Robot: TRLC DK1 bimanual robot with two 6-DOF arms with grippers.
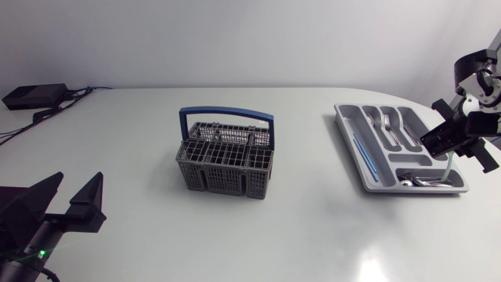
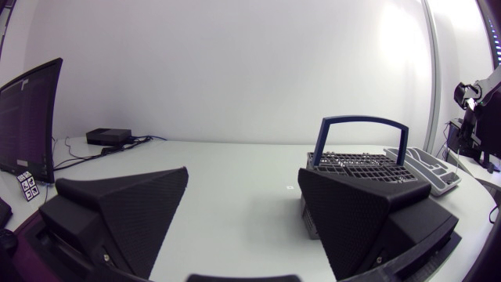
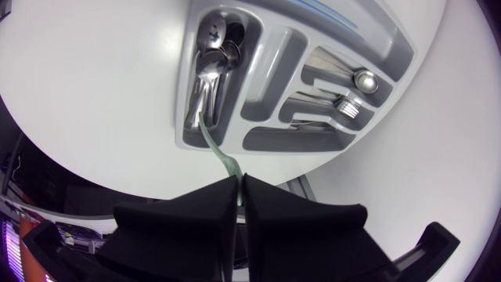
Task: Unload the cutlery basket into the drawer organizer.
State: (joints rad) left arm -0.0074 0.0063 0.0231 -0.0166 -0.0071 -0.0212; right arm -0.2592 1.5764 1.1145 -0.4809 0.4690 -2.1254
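Note:
The grey cutlery basket (image 1: 225, 160) with a blue handle stands mid-table; in the left wrist view the basket (image 2: 360, 166) is ahead of my right-hand finger. The grey drawer organizer (image 1: 350, 125) lies at the right, with forks, spoons and two blue sticks in its compartments. My right gripper (image 1: 451, 146) hangs over the organizer's near right corner, shut on a thin pale green utensil (image 1: 447, 168). In the right wrist view the gripper (image 3: 239, 188) pinches that green utensil (image 3: 220, 153), whose far end dips among the spoons (image 3: 210, 74) in the organizer (image 3: 270, 141). My left gripper (image 1: 74, 200) (image 2: 243, 219) stands open and empty at the front left.
A black box (image 1: 35, 95) with cables sits at the back left corner. The table (image 1: 313, 227) is bare white between the basket and organizer and along the front.

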